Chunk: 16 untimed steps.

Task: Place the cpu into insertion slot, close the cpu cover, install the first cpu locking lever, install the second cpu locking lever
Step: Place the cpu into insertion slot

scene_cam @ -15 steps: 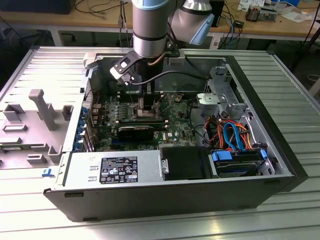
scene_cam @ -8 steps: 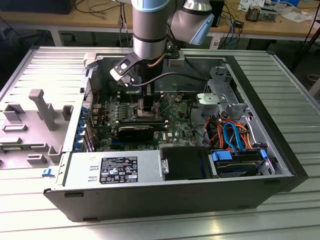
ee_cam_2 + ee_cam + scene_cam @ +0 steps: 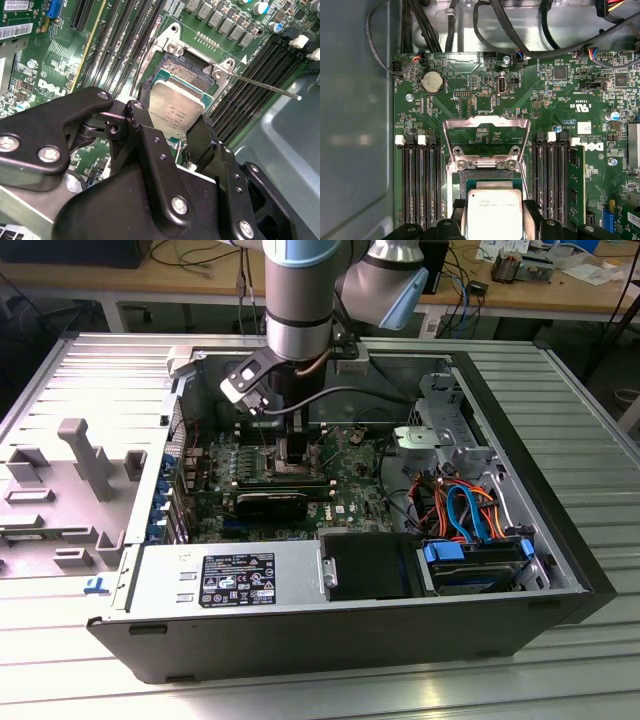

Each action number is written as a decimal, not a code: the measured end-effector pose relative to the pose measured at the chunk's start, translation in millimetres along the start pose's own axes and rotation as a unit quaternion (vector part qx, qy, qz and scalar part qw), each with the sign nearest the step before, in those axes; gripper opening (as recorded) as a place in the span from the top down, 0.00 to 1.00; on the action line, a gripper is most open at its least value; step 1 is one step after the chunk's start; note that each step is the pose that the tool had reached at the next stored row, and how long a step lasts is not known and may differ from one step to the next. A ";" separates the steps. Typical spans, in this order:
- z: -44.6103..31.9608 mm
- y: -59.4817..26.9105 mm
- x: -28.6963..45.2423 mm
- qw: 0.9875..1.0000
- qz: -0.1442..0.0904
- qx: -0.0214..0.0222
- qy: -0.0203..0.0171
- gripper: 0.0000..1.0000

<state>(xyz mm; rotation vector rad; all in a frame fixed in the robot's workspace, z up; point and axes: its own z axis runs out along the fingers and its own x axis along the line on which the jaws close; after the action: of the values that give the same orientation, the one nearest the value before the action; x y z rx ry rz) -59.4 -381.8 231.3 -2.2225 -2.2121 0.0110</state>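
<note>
The cpu (image 3: 176,111), a square chip with a silver top, sits between the black fingers (image 3: 206,134) of my gripper (image 3: 175,120), which is shut on it. It hangs just over the insertion slot (image 3: 182,70), whose dark pin field shows beyond the chip's far edge. In the first wrist view the cpu (image 3: 495,212) lies below the socket's hinge, and the cpu cover (image 3: 486,131) stands open as a silver frame. A thin locking lever (image 3: 265,87) sticks out sideways, unlatched. In the exterior view the gripper (image 3: 297,452) reaches down onto the green motherboard (image 3: 350,475).
Long black memory slots (image 3: 420,180) flank the socket on both sides. The open computer case (image 3: 300,640) holds a power supply (image 3: 230,575), a drive bay with blue and orange cables (image 3: 465,510) and a black card (image 3: 270,502) near the socket.
</note>
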 end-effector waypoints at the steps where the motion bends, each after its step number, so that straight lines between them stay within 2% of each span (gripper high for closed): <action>1: 0.4 0.0 0.0 1.000 0.000 0.000 0.000 0.46; 9: 4.4 0.0 -0.2 1.000 -0.001 0.000 0.000 0.46; 11: 5.4 0.1 -0.2 1.000 -0.006 0.000 -0.001 0.46; 12: 6.6 0.1 -0.2 1.000 -0.018 0.000 -0.002 0.46; 16: 11.0 0.1 -0.2 1.000 -0.021 0.000 -0.002 0.46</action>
<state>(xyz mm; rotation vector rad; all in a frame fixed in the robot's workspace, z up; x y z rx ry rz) -59.3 -382.0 220.3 -2.1768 -2.2606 0.0149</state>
